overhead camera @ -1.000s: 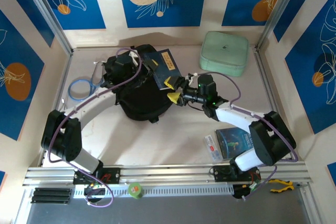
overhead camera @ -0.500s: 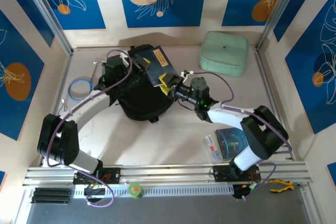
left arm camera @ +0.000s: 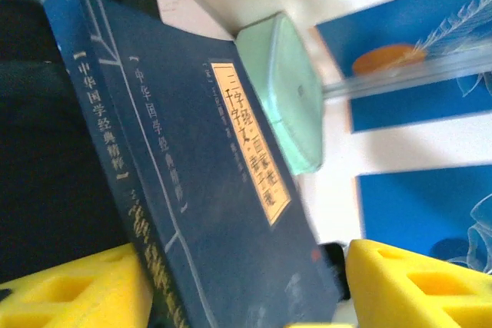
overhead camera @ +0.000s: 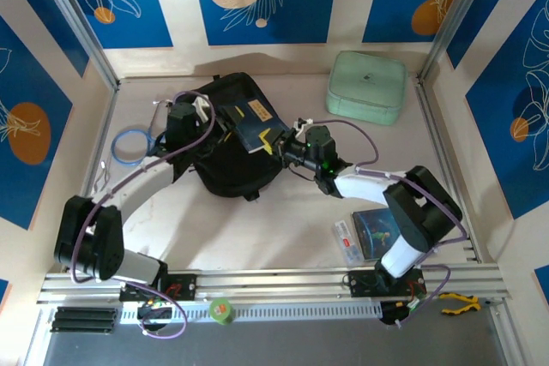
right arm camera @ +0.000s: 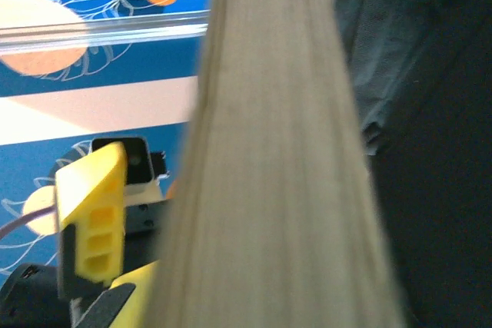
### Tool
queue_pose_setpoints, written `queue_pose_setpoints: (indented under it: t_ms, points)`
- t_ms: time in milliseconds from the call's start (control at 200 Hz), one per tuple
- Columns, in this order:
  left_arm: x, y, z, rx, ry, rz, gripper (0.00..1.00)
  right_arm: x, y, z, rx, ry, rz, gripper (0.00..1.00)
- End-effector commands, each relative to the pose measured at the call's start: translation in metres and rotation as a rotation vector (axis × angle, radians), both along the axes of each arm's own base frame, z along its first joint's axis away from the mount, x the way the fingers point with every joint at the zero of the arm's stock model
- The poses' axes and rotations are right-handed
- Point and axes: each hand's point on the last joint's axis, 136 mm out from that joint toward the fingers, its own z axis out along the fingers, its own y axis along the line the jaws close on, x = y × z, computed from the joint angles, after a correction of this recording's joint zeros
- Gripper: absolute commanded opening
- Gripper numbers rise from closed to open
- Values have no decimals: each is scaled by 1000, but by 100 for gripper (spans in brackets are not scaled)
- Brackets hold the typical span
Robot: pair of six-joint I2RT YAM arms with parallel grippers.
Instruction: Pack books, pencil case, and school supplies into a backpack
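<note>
The small dark navy book [overhead camera: 250, 121] is tilted over the open top of the black backpack [overhead camera: 225, 160]. My right gripper [overhead camera: 274, 140] is shut on its near right corner. The book's pale page edge [right arm camera: 277, 190] runs up the middle of the right wrist view, beside the backpack's dark fabric [right arm camera: 430, 151]. My left gripper [overhead camera: 218, 121] stands open at the book's left side. Its yellow fingers [left arm camera: 419, 282] are spread wide round the navy cover [left arm camera: 231, 213]. The larger blue book [overhead camera: 381, 232] and the slim pencil case [overhead camera: 345, 241] lie on the table at the near right.
A mint-green padded pouch [overhead camera: 367, 86] sits at the back right, also seen past the book [left arm camera: 286, 90]. A blue cable loop [overhead camera: 129, 145] lies at the left. A green tape roll [overhead camera: 221, 309] and yellow-handled pliers [overhead camera: 460, 302] rest on the front rail.
The right gripper has closed on the navy book and pushed it left over the backpack. The left gripper has let go and opened.
</note>
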Motion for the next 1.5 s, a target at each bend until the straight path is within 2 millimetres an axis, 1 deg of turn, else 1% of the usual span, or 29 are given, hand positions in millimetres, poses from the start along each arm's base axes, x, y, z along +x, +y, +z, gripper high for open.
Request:
queue_pose_setpoints:
  t_ms: [0,90,125,225,325,455,555,605,685,765,880,960,1010,1100,1175,1285,1375,1495]
  points:
    - [-22,12,-27,265,15,-94,75,-3,-20,17,-109,-73,-46,8]
    - [-36,18,-59,348,73,-136,79,-9,-34,10,-198,-58,-53,8]
    - [-40,18,-67,363,84,-157,80,-12,-40,8,-233,-54,-61,8]
    - [-51,8,-89,387,111,-251,82,-18,-60,1,-341,-46,-98,8]
    - [-58,-2,-106,409,142,-306,82,-21,-81,-3,-401,-45,-120,8]
    - [-67,-8,-129,437,216,-308,81,-22,-109,-5,-434,-41,-160,8]
    - [-78,-26,-140,436,235,-352,80,-20,-127,-4,-448,-47,-195,8]
    - [-83,-36,-141,440,231,-377,80,-19,-133,-3,-454,-49,-205,8]
    - [-84,-51,-132,448,188,-413,80,-16,-139,2,-456,-55,-204,8]
    - [-81,-60,-122,486,125,-448,79,-14,-142,5,-460,-66,-198,8]
    - [-79,-67,-116,575,56,-562,77,-14,-146,2,-446,-54,-190,8]
    - [-85,-73,-114,641,7,-699,73,-15,-150,-1,-442,-51,-194,8]
    - [-89,-73,-117,690,-4,-774,73,-15,-152,-3,-442,-45,-195,8]
    - [-87,-73,-118,751,-25,-841,65,-15,-153,-7,-438,-36,-192,8]
    - [-83,-75,-119,768,-29,-870,61,-14,-154,-8,-432,-28,-188,8]
    - [-82,-84,-116,743,-47,-909,60,-14,-156,-9,-423,-22,-186,8]
    - [-81,-89,-116,728,-56,-925,57,-15,-157,-8,-423,-22,-185,8]
    - [-79,-92,-119,737,-49,-940,49,-15,-159,-9,-419,-13,-186,8]
